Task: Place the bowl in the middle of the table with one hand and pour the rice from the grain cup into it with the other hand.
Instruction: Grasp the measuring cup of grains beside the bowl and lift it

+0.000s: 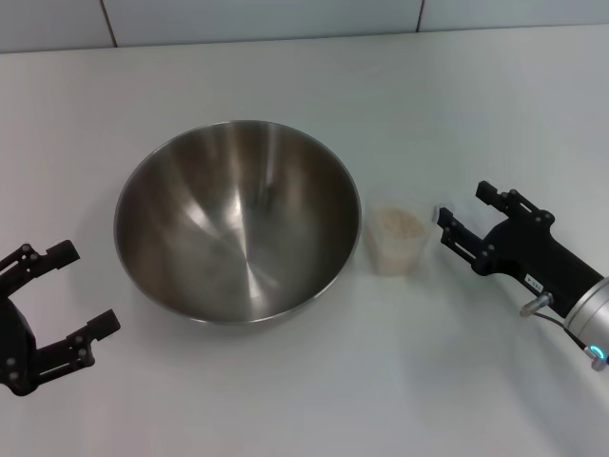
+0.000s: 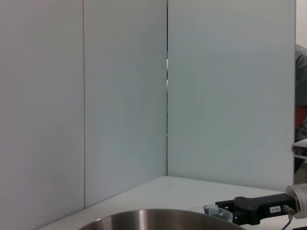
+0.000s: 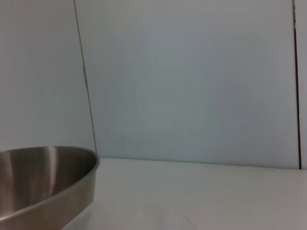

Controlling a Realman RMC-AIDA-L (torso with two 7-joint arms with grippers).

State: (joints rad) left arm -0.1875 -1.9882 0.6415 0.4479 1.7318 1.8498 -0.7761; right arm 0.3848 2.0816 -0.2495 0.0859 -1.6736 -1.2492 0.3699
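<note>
Bowl: bowl (image 1: 238,221) sits upright on the table (image 1: 314,81), roughly central, its inside bare of grain; its rim also shows low in the left wrist view (image 2: 158,218) and the right wrist view (image 3: 48,179).
Grain cup: grain cup (image 1: 397,238) stands upright just beside the bowl's right-hand rim, apparently not touching it, between the bowl and the right arm.
Rice: rice (image 1: 398,224) fills the cup as a pale mass; none lies in the bowl.
Right gripper: right gripper (image 1: 459,215) is spread wide and holds nothing, its mouth just short of the cup but pointing past its back.
Key relation: the cup lies off to one side of the right gripper's mouth, toward the robot's left, its long axis vertical, so a level sideways approach would, I judge, bring the fingers to either side of its wall.
Nearer arm: the right, by far.
Left gripper: left gripper (image 1: 81,290) is likewise spread and empty, near the table's front-left, apart from the bowl.
Stage: bowl placement looks done; grasp and pour not yet begun.
</note>
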